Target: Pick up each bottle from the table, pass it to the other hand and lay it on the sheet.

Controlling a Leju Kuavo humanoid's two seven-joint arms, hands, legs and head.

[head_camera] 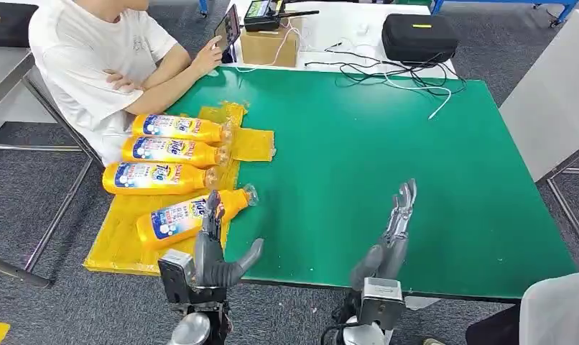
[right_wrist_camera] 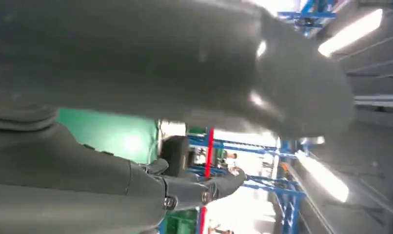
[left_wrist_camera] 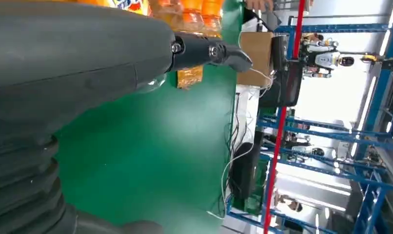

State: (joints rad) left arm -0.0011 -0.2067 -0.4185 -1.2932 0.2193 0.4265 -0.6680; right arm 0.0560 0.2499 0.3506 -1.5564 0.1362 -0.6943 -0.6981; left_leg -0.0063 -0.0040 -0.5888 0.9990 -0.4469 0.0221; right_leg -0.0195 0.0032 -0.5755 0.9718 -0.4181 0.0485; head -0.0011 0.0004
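Note:
Several orange detergent bottles lie on their sides on the yellow sheet [head_camera: 121, 237] at the table's left. The nearest bottle [head_camera: 182, 215] is tilted, its clear cap reaching onto the green table [head_camera: 358, 144]. My left hand [head_camera: 218, 251] hovers just in front of that bottle with fingers straight and thumb spread, holding nothing. My right hand [head_camera: 391, 233] stands over the green top near the front edge, fingers extended and empty. In the left wrist view a finger [left_wrist_camera: 209, 51] points toward the cardboard box.
A person in a white shirt [head_camera: 93, 65] sits at the table's left holding a phone. A cardboard box [head_camera: 270, 44], a black case [head_camera: 419, 36] and loose cables lie on a white table behind. Another white table [head_camera: 552, 93] stands at the right.

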